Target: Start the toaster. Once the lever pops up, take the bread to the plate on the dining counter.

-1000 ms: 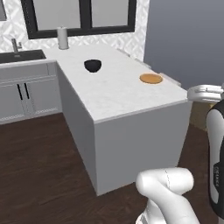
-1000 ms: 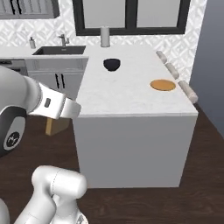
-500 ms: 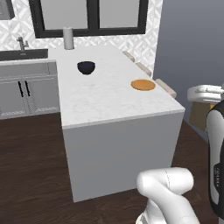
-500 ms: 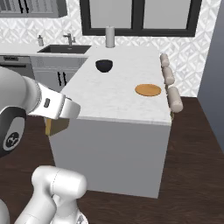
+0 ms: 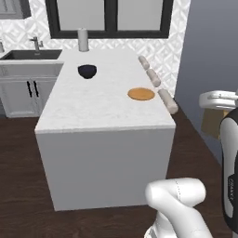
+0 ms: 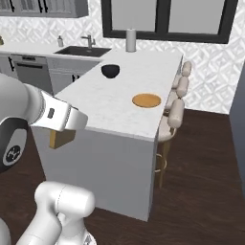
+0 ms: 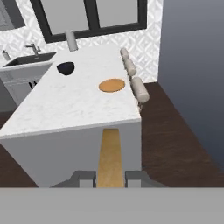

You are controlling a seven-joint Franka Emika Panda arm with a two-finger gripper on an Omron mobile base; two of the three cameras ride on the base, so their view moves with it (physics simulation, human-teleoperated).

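Hand (image 7: 110, 177) narrow, pinching the bread (image 7: 109, 157) edge-on between its two tips; the slice sticks out ahead of the hand, tan, upright; in the right base view the bread (image 6: 61, 139) hangs below the wrist, short of the table (image 6: 95, 112) and higher than its top.

Plate (image 5: 141, 94) lies on the table near the far right edge, about 1 o'clock from the hand, bare; dark bowl (image 5: 87, 71) at about 11 o'clock, well apart from the plate; stools (image 6: 175, 112) tucked along the right side.

Risks, as judged: bread sits above the tabletop, so a straight advance would carry it over the table; grip covers only the slice's rear edge, probably thin, so a bump could twist it loose; release too far right may drop it off the rim onto the stools.
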